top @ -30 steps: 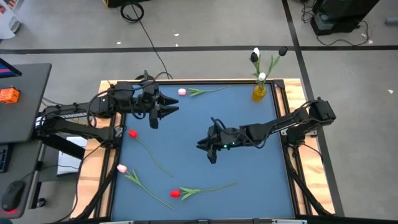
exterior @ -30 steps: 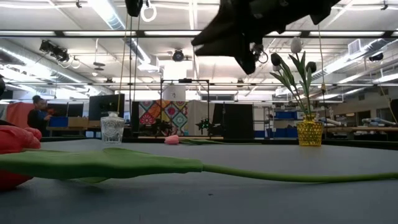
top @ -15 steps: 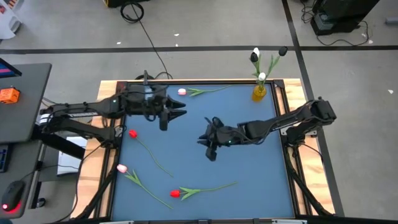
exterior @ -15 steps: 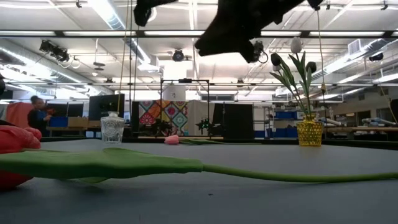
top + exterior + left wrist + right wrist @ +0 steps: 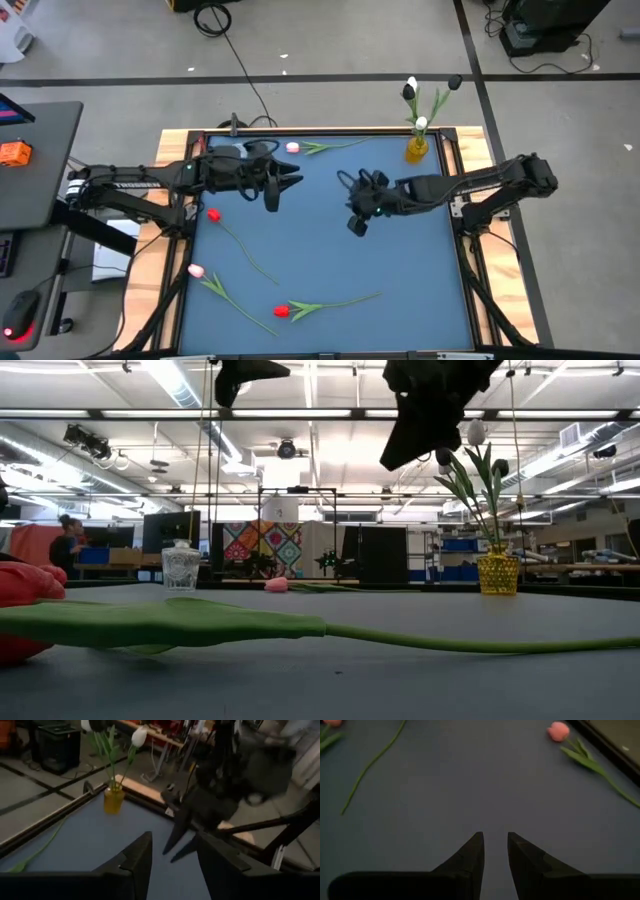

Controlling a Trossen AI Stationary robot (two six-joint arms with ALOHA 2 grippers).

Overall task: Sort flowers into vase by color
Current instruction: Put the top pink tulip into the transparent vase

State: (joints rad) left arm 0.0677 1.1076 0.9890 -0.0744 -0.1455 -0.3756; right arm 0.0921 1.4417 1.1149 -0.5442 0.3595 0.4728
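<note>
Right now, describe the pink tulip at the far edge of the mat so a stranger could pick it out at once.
Start at the yellow vase in the blue mat's far right corner and follow that far edge left. The pink tulip lies flat there, alone, head toward the left gripper. The other pink tulip lies at the near left, beside red ones.

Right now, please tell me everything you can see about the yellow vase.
The yellow vase is small and looks like translucent textured glass. It stands upright at the far right corner of the blue table, beside the wooden frame. It holds a few tulips with green stems and leaves, with white and dark heads. No gripper touches it.
</note>
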